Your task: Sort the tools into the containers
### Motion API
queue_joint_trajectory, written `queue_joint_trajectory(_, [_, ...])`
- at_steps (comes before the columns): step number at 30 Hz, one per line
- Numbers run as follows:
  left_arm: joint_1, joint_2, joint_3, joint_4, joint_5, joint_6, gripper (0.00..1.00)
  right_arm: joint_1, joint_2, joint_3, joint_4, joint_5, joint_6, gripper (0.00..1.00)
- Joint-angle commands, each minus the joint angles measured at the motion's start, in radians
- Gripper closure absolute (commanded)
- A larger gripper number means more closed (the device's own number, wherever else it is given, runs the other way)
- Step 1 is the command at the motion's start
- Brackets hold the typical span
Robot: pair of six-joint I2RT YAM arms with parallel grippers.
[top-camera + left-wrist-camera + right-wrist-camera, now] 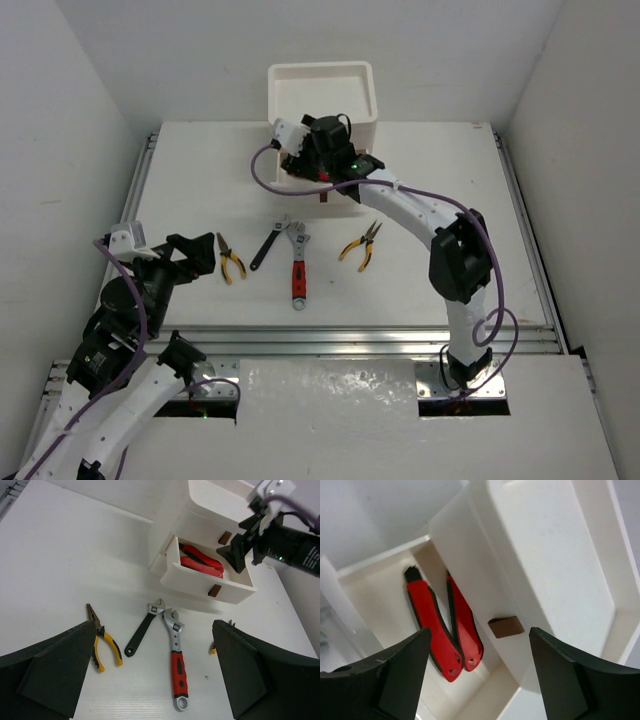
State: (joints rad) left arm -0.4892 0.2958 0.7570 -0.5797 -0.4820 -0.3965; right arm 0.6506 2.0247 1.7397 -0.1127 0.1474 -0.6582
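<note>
The white containers (371, 96) stand at the back of the table with one drawer (196, 582) pulled out. Two red utility knives lie inside that drawer. My right gripper (302, 160) hangs over the open drawer, open and holding nothing. On the table lie yellow-handled pliers (104, 641), a black-handled wrench (142, 631), a red-handled wrench (177, 661) and a second pair of yellow pliers (361, 246). My left gripper (204, 252) is open and empty, high at the left, just beside the left yellow pliers.
A brown handle (506, 626) marks the shut drawer above the open one. The unit's top is a shallow rimmed tray (274, 72). White walls close in on both sides, and a metal rail (350, 340) runs along the near table edge.
</note>
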Motion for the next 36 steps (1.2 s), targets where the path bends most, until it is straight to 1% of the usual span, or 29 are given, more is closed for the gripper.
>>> queue_joint_trajectory(1, [0.012, 0.006, 0.002, 0.037, 0.005, 0.013, 0.0, -0.003, -0.066, 0.09, -0.065, 0.058, 0.233, 0.19])
queue_joint_trajectory(2, [0.012, 0.006, 0.002, 0.035, 0.003, 0.013, 0.0, -0.003, -0.105, 0.075, -0.126, 0.096, 0.408, 0.18])
queue_joint_trajectory(3, [0.012, 0.005, 0.002, 0.034, 0.002, 0.012, 0.0, -0.002, -0.128, 0.075, -0.165, 0.096, 0.501, 0.18])
queue_joint_trajectory(4, [0.012, 0.005, 0.002, 0.034, -0.001, 0.01, 0.0, -0.002, -0.154, 0.02, -0.195, 0.151, 0.6, 0.18])
queue_joint_trajectory(5, [0.012, 0.002, 0.002, 0.032, -0.003, 0.01, 0.0, -0.002, -0.184, -0.024, -0.221, 0.173, 0.7, 0.18])
queue_joint_trajectory(6, [0.012, 0.002, 0.002, 0.032, -0.003, 0.008, 0.0, -0.003, -0.248, -0.081, -0.251, 0.19, 0.886, 0.18])
queue_joint_trajectory(7, [0.012, 0.002, 0.002, 0.034, -0.004, 0.008, 0.0, -0.003, -0.282, -0.218, -0.239, 0.19, 0.957, 0.18])
queue_joint_trajectory(8, [0.012, 0.002, 0.002, 0.031, -0.001, 0.008, 0.0, -0.003, -0.312, -0.289, -0.167, 0.144, 1.003, 0.18])
queue_joint_trajectory(9, [0.012, 0.005, 0.002, 0.034, 0.0, 0.01, 0.0, 0.0, -0.354, -0.402, -0.132, 0.101, 1.079, 0.21])
queue_joint_trajectory(10, [0.012, 0.006, 0.002, 0.034, 0.003, 0.01, 0.0, -0.002, -0.362, -0.44, -0.104, 0.086, 1.106, 0.21])
queue_joint_trajectory(11, [0.012, 0.008, 0.002, 0.034, 0.005, 0.01, 0.0, 0.0, -0.362, -0.462, -0.067, 0.083, 1.115, 0.22])
queue_joint_trajectory(13, [0.012, 0.012, 0.002, 0.032, 0.006, 0.01, 0.0, 0.0, -0.334, -0.476, -0.062, 0.093, 1.141, 0.23])
queue_joint_trajectory(16, [0.012, 0.008, 0.002, 0.032, 0.002, 0.01, 0.0, 0.001, -0.282, -0.462, -0.025, 0.086, 1.149, 0.3])
queue_joint_trajectory(18, [0.012, 0.005, 0.002, 0.035, 0.0, 0.01, 0.0, 0.001, -0.244, -0.444, -0.004, 0.119, 1.157, 0.35])
queue_joint_trajectory(20, [0.012, 0.008, 0.002, 0.034, 0.0, 0.01, 0.0, 0.0, -0.172, -0.393, -0.001, 0.136, 1.151, 0.38])
queue_joint_trajectory(21, [0.012, 0.006, 0.002, 0.032, 0.0, 0.01, 0.0, 0.0, -0.144, -0.337, -0.019, 0.147, 1.148, 0.39])
queue_joint_trajectory(24, [0.012, 0.011, 0.002, 0.034, 0.003, 0.011, 0.0, -0.002, -0.061, -0.24, -0.044, 0.156, 1.137, 0.39])
queue_joint_trajectory(26, [0.012, 0.016, 0.002, 0.035, 0.006, 0.013, 0.0, -0.002, -0.022, -0.203, -0.056, 0.181, 1.134, 0.39])
queue_joint_trajectory(27, [0.012, 0.017, 0.002, 0.035, 0.006, 0.015, 0.0, -0.002, -0.011, -0.165, -0.062, 0.201, 1.134, 0.41])
queue_joint_trajectory(30, [0.012, 0.023, 0.002, 0.037, 0.013, 0.016, 0.0, -0.002, 0.017, -0.122, -0.07, 0.218, 1.134, 0.5])
queue_joint_trajectory(31, [0.012, 0.022, 0.002, 0.037, 0.014, 0.018, 0.0, -0.002, 0.02, -0.117, -0.07, 0.23, 1.135, 0.58])
queue_joint_trajectory(34, [0.012, 0.022, 0.002, 0.04, 0.016, 0.018, 0.0, -0.002, 0.016, -0.124, -0.041, 0.236, 1.143, 0.69])
queue_joint_trajectory(36, [0.012, 0.017, 0.002, 0.04, 0.016, 0.018, 0.0, -0.002, 0.009, -0.135, -0.025, 0.236, 1.149, 0.74])
